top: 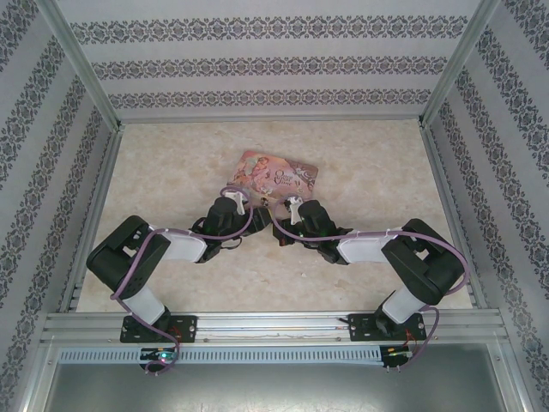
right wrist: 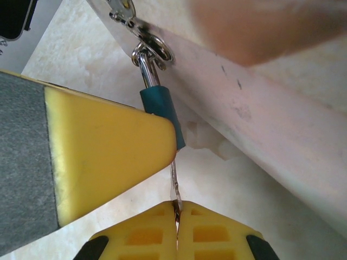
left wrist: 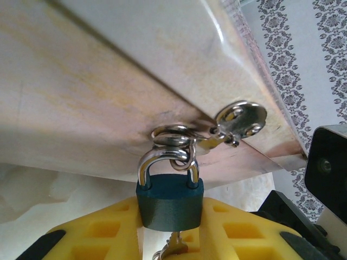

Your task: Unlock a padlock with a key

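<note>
The padlock (left wrist: 169, 203) has a dark blue body and a silver shackle hooked through the rings of a hasp (left wrist: 238, 120) on the pink tin (top: 274, 176). My left gripper (left wrist: 169, 216) is shut on the padlock body, one yellow finger (left wrist: 97, 233) on each side. The key (right wrist: 174, 184) is a thin silver sliver. My right gripper (right wrist: 177, 214) is shut on its lower end. The blade runs up to the underside of the padlock (right wrist: 161, 111). In the left wrist view the key (left wrist: 176, 246) hangs just below the lock.
Both grippers (top: 264, 210) meet at the tin's near edge in the middle of the marble-patterned table (top: 171, 163). The tin's pale side (left wrist: 135, 70) looms close above the left fingers. Patterned walls (top: 51, 129) and aluminium rails enclose the table.
</note>
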You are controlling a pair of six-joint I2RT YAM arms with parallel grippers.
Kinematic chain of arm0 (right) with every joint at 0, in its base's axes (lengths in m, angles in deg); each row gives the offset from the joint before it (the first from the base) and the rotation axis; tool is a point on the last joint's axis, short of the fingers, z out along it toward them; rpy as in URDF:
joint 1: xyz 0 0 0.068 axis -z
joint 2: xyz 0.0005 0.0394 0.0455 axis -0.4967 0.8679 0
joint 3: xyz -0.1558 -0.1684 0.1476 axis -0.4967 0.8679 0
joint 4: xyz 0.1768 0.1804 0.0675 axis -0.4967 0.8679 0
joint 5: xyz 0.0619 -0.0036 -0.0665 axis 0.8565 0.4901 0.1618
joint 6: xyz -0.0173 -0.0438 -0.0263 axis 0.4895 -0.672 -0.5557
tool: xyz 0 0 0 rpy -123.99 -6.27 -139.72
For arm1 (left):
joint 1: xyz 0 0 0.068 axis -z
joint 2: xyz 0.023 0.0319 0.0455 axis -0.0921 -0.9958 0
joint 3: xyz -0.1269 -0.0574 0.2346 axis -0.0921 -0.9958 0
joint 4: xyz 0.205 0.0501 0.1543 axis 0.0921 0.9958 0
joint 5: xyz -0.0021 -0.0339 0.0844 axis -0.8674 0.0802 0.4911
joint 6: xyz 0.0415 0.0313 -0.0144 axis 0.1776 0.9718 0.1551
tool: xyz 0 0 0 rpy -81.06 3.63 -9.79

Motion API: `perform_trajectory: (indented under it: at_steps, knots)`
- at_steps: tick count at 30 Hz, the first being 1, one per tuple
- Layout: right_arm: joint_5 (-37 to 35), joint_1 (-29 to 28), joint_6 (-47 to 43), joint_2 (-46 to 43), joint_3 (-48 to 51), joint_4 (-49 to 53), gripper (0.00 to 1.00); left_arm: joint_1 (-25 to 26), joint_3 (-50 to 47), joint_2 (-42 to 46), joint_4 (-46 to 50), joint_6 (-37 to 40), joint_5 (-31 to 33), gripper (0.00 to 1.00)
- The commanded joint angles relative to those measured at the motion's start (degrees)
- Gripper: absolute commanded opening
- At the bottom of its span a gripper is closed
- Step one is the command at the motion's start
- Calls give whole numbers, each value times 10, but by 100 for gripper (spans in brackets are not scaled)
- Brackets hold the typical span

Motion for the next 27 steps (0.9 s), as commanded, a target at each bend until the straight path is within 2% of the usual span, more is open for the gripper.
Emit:
perform_trajectory:
  at_steps: [1, 9, 18, 27]
  knots:
    - [-2, 6, 11, -30, -5, -93, 0, 34, 13, -9, -3, -2, -59, 29]
    - [-5, 14, -2, -53, -2, -82, 0, 36, 14, -15, -7, -4, -58, 29]
    - [10, 34, -28, -40, -22, -71, 0, 40, 15, -16, -5, -4, -57, 29]
    - [20, 36, -28, -60, -31, -20, 0, 41, 17, -21, -2, -2, -53, 29]
